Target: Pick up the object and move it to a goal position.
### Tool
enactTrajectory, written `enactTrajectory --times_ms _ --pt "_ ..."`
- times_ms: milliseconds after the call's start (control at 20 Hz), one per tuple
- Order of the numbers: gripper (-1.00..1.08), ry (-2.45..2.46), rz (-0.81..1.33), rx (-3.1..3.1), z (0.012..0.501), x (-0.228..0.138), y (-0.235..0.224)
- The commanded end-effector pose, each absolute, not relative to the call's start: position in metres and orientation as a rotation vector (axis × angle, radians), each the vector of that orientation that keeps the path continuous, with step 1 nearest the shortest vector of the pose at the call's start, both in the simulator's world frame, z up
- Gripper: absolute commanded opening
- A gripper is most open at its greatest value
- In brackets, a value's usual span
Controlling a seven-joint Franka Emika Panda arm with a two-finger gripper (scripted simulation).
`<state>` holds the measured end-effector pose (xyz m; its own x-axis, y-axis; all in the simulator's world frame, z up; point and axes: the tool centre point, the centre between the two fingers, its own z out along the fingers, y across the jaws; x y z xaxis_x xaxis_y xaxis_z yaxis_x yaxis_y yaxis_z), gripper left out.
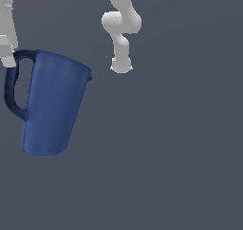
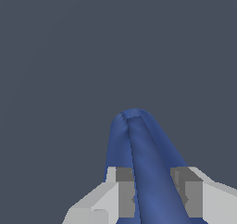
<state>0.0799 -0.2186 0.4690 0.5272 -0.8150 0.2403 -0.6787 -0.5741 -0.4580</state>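
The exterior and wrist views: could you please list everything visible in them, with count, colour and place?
Pitcher: one, dark blue, tilted at the exterior view's left, handle toward that edge; in the wrist view its handle runs between the fingers.
Background: one, plain grey-blue, fills both views.
Robot arm: one, white, at the top centre of the exterior view.
Gripper: one, white with grey pads, shut on the pitcher's handle; a white part shows at the exterior view's top left.

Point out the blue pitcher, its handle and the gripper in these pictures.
Blue pitcher [image 1: 54,105]: exterior view, on the middle of its side wall.
Handle [image 1: 9,89]: exterior view, on the outer curve of the loop.
Gripper [image 2: 152,190]: wrist view, midway between the fingertips, which clamp the pitcher.
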Motion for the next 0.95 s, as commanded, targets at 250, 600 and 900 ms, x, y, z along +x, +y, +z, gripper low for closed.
enactTrajectory --times_ms 250,600,900 --pt "-1.00 1.234 -0.925 -2.314 0.555 0.049 -0.253" --pt "-1.00 1.222 -1.059 -2.233 0.593 0.027 -0.268" --pt "-1.00 1.217 -1.086 -2.215 0.601 0.021 -0.270"
